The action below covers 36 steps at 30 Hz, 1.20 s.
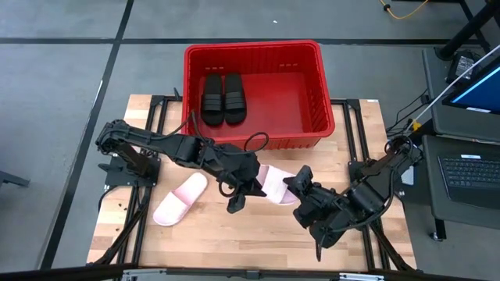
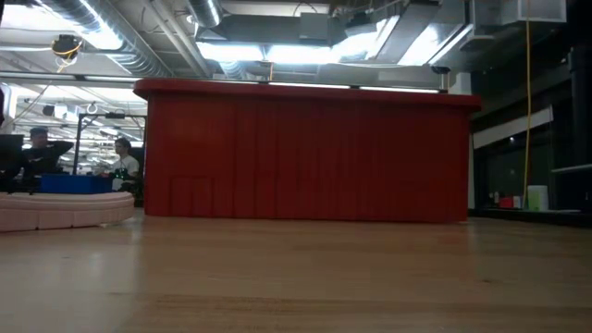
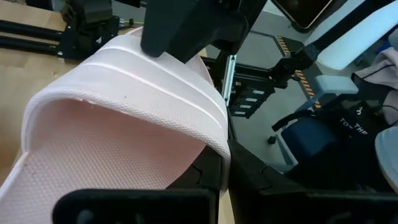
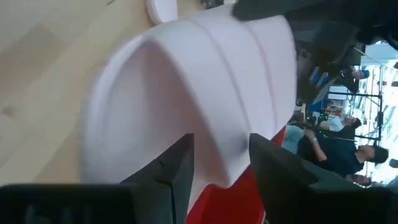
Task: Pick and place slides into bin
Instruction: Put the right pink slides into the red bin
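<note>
The left arm reached across the table centre, its left gripper [image 1: 244, 190] clenched on the strap of a pale pink slide [image 1: 275, 184]. The right gripper [image 1: 303, 187], at that slide's 3 o'clock end, stood released. The red bin [image 1: 316, 74] at 12 o'clock held the black pair [image 1: 223, 97]; another pink slide [image 1: 179, 200] lay at 8 o'clock.

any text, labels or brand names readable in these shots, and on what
"TO" over "THP": pale letters, partly cut off, on a dark object beyond the table in the left wrist view; the full wording cannot be told.
Laptop screen beside the table, high view: too small to read.
No print shows on the pink slide, the black slides or the red bin.
</note>
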### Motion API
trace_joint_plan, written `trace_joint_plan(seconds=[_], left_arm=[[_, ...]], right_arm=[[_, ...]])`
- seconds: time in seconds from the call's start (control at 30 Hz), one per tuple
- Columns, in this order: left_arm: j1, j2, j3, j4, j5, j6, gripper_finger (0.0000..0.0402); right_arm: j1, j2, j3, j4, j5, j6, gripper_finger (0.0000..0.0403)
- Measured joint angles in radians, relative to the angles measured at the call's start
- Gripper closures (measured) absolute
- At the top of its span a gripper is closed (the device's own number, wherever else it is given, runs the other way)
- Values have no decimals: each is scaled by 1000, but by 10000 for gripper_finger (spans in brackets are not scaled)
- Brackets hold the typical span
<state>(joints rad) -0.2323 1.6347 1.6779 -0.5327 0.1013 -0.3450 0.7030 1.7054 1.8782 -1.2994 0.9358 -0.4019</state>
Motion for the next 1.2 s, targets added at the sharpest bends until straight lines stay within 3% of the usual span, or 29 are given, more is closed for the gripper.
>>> trace_joint_plan(seconds=[0.43,0.67,0.87,1.2], left_arm=[[37,-5,0,-4,57,-8,393],[38,-7,0,-11,67,-9,393],[38,-7,0,-19,67,-9,393],[39,-6,0,-21,66,17,393]], right_arm=[[-12,0,0,103,-13,-108,253],[-46,0,-1,99,-20,-109,304],[-77,0,-1,100,-85,-108,387],[-97,0,-1,105,-103,-107,399]])
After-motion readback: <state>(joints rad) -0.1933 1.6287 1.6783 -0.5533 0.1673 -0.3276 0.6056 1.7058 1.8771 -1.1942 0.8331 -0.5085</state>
